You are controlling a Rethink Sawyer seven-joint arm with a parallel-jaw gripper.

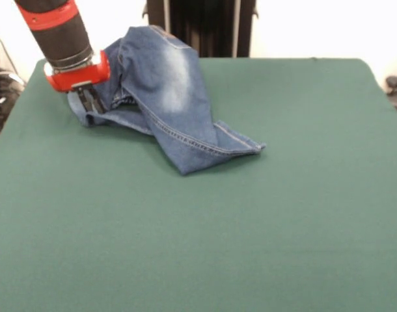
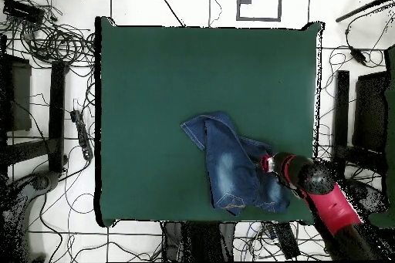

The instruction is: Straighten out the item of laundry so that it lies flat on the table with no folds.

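Observation:
The blue denim jeans (image 1: 179,110) lie crumpled and folded on the green table (image 1: 250,227), near its far left corner in the front view. One part rises in a hump beside the arm, and a folded leg end points toward the table's middle. My gripper (image 1: 89,101) is low at the jeans' left edge, and its dark fingers look closed on the fabric there. In the overhead view the jeans (image 2: 230,169) lie near the table's (image 2: 154,82) bottom edge, right of centre, with the gripper (image 2: 268,163) at their right side.
Cables and dark equipment lie on the floor around the table (image 2: 54,44). The robot's pedestal (image 1: 202,26) stands behind the far edge. The table's far edge runs just behind the jeans.

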